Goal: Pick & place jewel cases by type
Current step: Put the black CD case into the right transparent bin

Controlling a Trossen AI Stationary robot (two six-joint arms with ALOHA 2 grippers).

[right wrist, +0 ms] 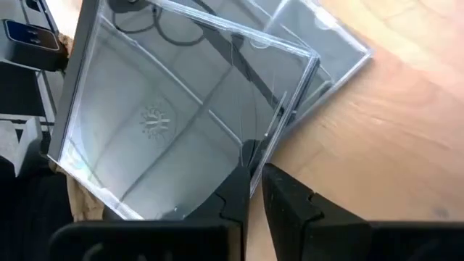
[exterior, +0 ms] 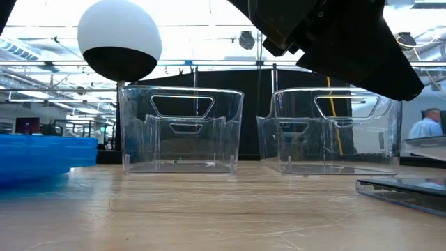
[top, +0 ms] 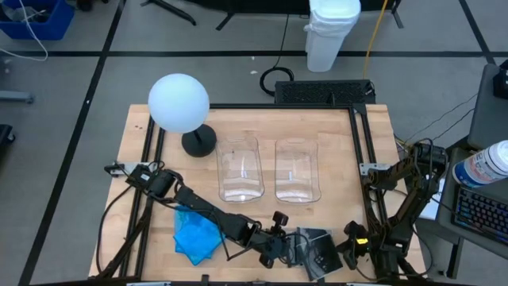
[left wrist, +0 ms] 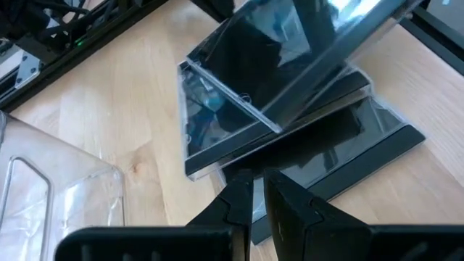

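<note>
The right hand (right wrist: 255, 190) is pinched on the edge of a dark jewel case (right wrist: 181, 109), which stands tilted up off the bench (right wrist: 391, 145) at its near edge; another dark case (right wrist: 319, 43) lies flat just behind it. In the high view this hand (top: 353, 246) is mostly lost among its own arm's links, and the dark cases (top: 317, 246) show only as a dim heap between the two arms.

The left hand (left wrist: 257, 196) has its fingers nearly together with nothing between them, just short of the dark stack (left wrist: 341, 145); the raised case (left wrist: 304, 43) leans over that stack and is cut off at the picture's edge.

The blue jewel cases (top: 196, 234) lie in a loose pile under the left arm, partly covered by it. In the low view they (exterior: 42, 157) run off the picture's side.

Two clear bins (top: 240, 168) stand side by side mid-bench; whether anything lies in them is hard to make out. A white globe lamp (top: 179, 103) stands beside them.
</note>
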